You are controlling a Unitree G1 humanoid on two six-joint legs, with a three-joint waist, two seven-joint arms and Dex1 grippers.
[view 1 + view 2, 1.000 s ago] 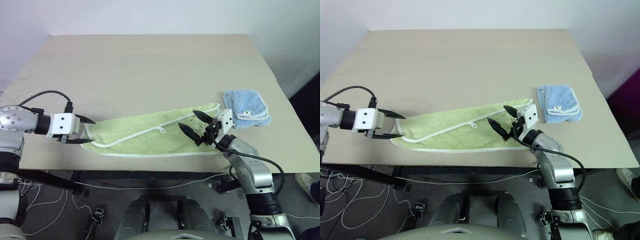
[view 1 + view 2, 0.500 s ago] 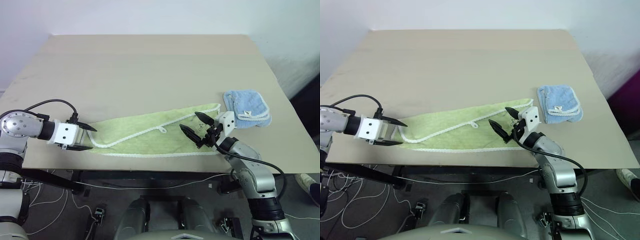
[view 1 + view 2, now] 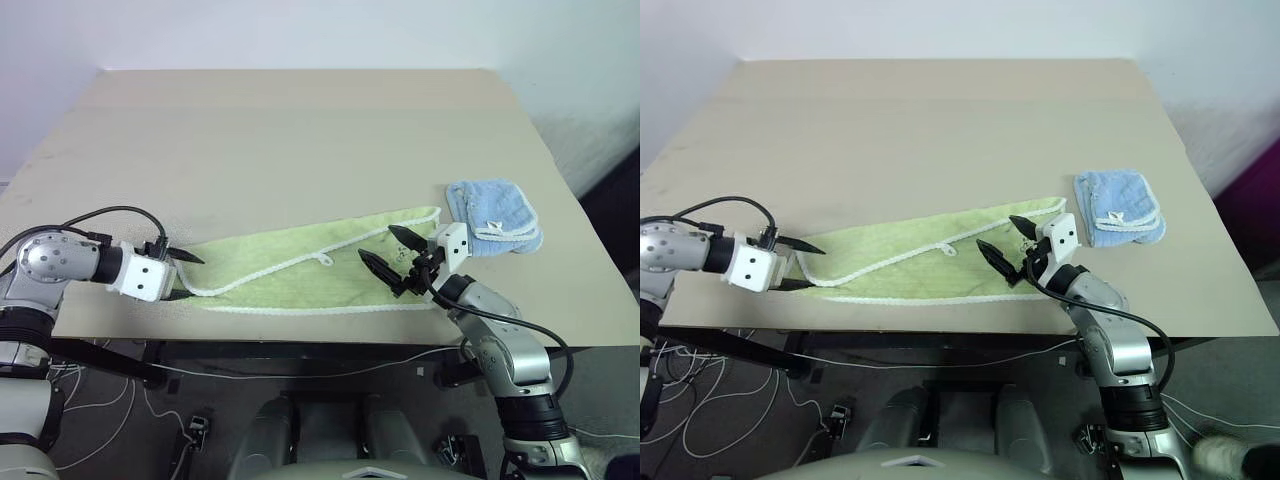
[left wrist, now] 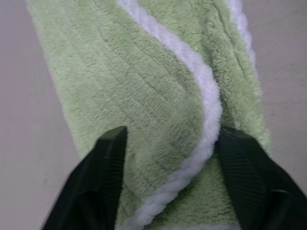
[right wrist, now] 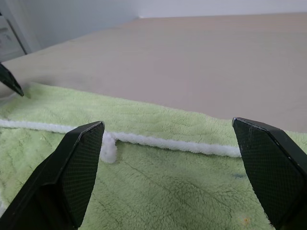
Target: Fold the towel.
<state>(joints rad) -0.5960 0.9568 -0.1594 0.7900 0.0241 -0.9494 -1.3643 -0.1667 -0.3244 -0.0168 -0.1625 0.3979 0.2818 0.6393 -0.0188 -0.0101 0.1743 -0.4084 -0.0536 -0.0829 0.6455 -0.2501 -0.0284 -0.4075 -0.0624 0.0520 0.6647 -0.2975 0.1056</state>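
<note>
Left gripper (image 3: pixel 185 277) is at the towel's (image 3: pixel 310 265) left end, pointing down at it, jaws partly apart with one finger either side of the folded corner. In my left wrist view the two black fingers (image 4: pixel 103 172) straddle the green pile and the white edging (image 4: pixel 204 96) that curves between them. Can't tell from here whether they're pinching the cloth or just bracketing it.

Right gripper (image 3: pixel 393 254) is spread wide, nothing in it. It sits over the towel's right end, roughly level, pointing left along the cloth. My right wrist view has both its fingers (image 5: pixel 76 167) well apart above the green pile, with the small white loop tag (image 5: pixel 109 151) on the edging between them.

Towel lies flat on the table (image 3: pixel 300 130), near the front edge, as a long narrow strip running left to right and tilted so its right end is farther from me. One layer is folded over another, white edging running diagonally across the middle.

Small blue towel (image 3: pixel 495 217) sits folded just beside the strip's right end, near the table's right edge.
</note>
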